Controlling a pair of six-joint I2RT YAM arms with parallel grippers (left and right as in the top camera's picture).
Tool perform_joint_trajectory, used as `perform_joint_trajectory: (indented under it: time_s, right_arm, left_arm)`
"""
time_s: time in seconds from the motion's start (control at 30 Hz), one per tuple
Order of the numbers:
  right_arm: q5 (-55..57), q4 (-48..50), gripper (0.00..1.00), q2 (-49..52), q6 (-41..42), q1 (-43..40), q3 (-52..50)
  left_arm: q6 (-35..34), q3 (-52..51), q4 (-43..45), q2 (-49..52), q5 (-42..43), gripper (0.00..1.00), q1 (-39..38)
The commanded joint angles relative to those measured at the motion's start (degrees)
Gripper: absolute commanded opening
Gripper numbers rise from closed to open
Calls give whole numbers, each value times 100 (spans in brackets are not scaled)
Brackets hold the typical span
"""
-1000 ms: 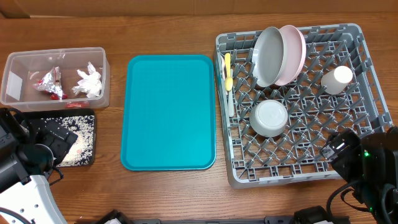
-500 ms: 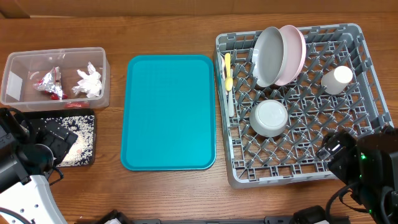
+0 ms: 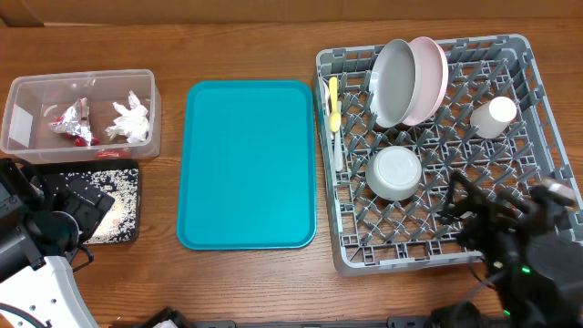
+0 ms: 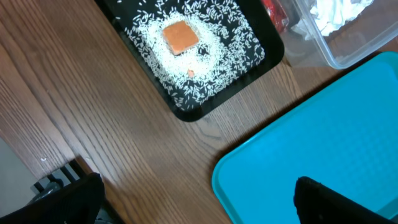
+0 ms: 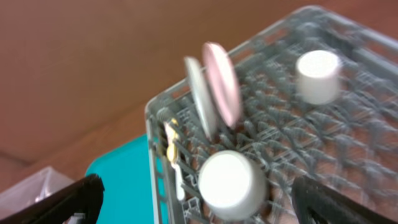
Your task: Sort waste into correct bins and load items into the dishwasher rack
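Right end effector (image 5: 196, 202) was blurred over the dishwasher rack's (image 3: 410, 257) near edge, fingers apart. Left end effector (image 4: 196, 199), far left of the rack, had its fingers also apart. Grey plate (image 3: 393, 82), pink plate (image 3: 434, 77), bowl (image 3: 393, 173) and cup (image 3: 494, 117) sat inside the rack.

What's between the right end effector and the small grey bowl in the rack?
Nothing visible. Right wrist view: the right end effector is open, and the small grey bowl sits straight ahead in the dishwasher rack with nothing in front of it. The grey plate and pink plate stand behind it.
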Motion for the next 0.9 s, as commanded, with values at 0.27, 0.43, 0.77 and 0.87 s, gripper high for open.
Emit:
perform_joint_trajectory:
  time_s: [0.27,0.43,0.77,0.87]
  right_arm:
    - [-1742,3241,100,-1620,-944,-660,-3773]
    - [-1814,3617,100,-2149,-1311,-693,-4487]
    - [-2188,3801,100,-2610,-2284,-1143,-4627]
    - [-2411,3803,100,-2610,-2706,-1250,-4649]
  left_arm:
    - [-81,22,0,9,-57,100,42]
    - [-81,22,0,9,-57,100,42]
    - [-81,22,2,9,-57,100,42]
    - [-81,22,0,9,-57,100,42]
